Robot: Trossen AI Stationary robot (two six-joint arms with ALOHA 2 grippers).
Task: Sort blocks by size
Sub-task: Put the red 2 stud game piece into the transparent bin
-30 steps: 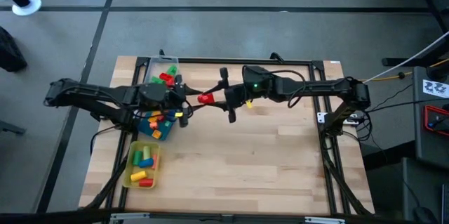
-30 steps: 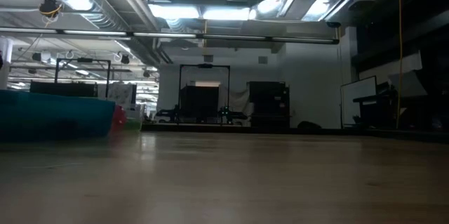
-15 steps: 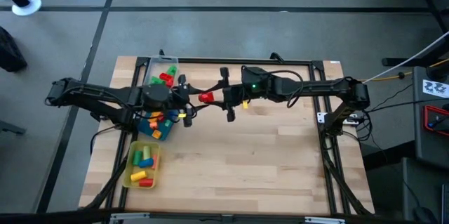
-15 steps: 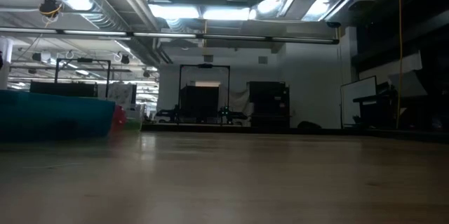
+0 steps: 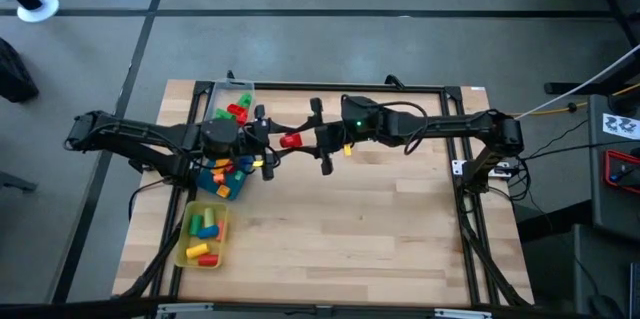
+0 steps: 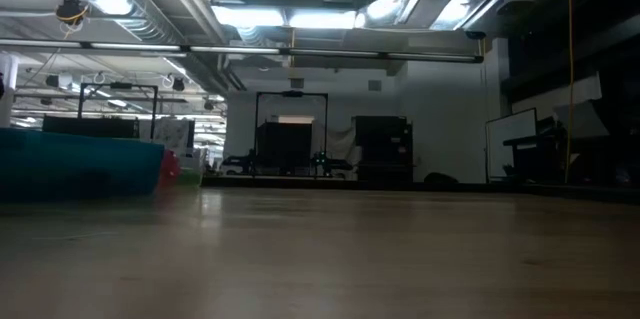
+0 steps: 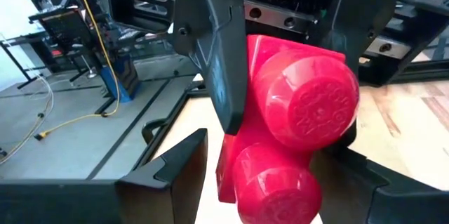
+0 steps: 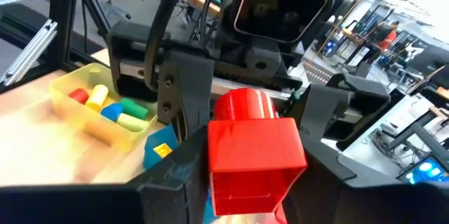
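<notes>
- The right gripper [image 5: 305,139] pinches a red block [image 5: 291,140] up in the air, near the table's far side.
- The left gripper [image 5: 270,139] faces it, fingers spread on both sides of the block.
- Other blocks lie in the blue tray [image 5: 228,192], yellow tray [image 5: 186,242] and clear tray [image 5: 222,94].

You have two matte black, slender arms of jointed segments. The right arm [image 5: 440,124] shows a small green indicator light on its wrist housing, with thin black cables looping along it. The left arm [image 5: 130,137] carries similar black cable loops near its base. Each end effector has flat, angular black plastic fingers [image 7: 210,48]; the left end effector [image 8: 245,90] bears a boxy black camera housing with a rounded rectangular window.
</notes>
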